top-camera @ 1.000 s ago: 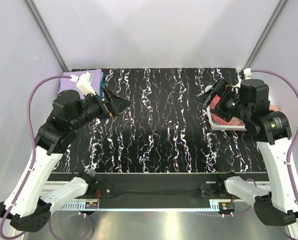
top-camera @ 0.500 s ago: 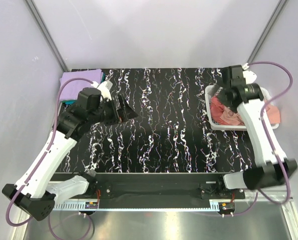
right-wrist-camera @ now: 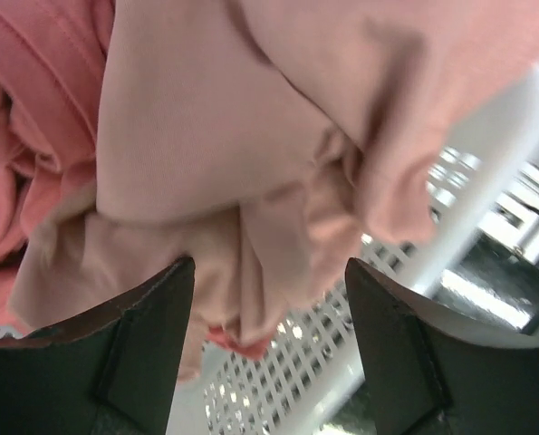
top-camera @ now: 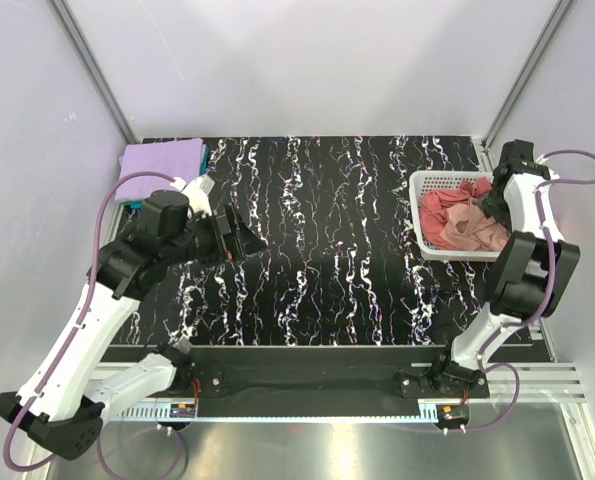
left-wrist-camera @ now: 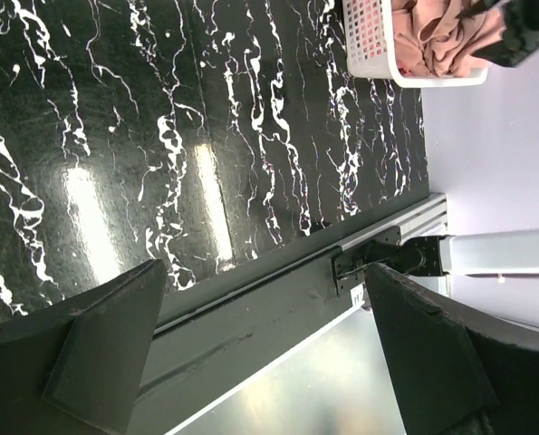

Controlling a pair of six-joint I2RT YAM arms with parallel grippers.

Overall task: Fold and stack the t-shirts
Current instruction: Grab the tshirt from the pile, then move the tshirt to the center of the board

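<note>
A folded lavender-purple t-shirt (top-camera: 161,160) lies on a teal one (top-camera: 206,156) at the table's far left corner. A salmon-pink t-shirt (top-camera: 474,233) and a darker rose-pink one (top-camera: 436,208) lie crumpled in the white basket (top-camera: 439,180). My right gripper (top-camera: 489,207) hangs open just above the salmon cloth (right-wrist-camera: 206,136), its jaws on either side of a fold and holding nothing (right-wrist-camera: 269,272). Rose-pink cloth (right-wrist-camera: 33,72) shows at the left of that view. My left gripper (top-camera: 233,233) is open and empty above the table's left middle (left-wrist-camera: 269,353).
The basket's lattice wall (right-wrist-camera: 287,385) shows below the cloth in the right wrist view. The left wrist view shows the basket (left-wrist-camera: 370,45) far off, the black marbled tabletop (left-wrist-camera: 206,136) and the metal rail (left-wrist-camera: 251,317) at the near edge.
The left gripper has come down a little, with hardly any move sideways. The right arm has swung to the far right and lowered its open gripper over the basket's shirts.
</note>
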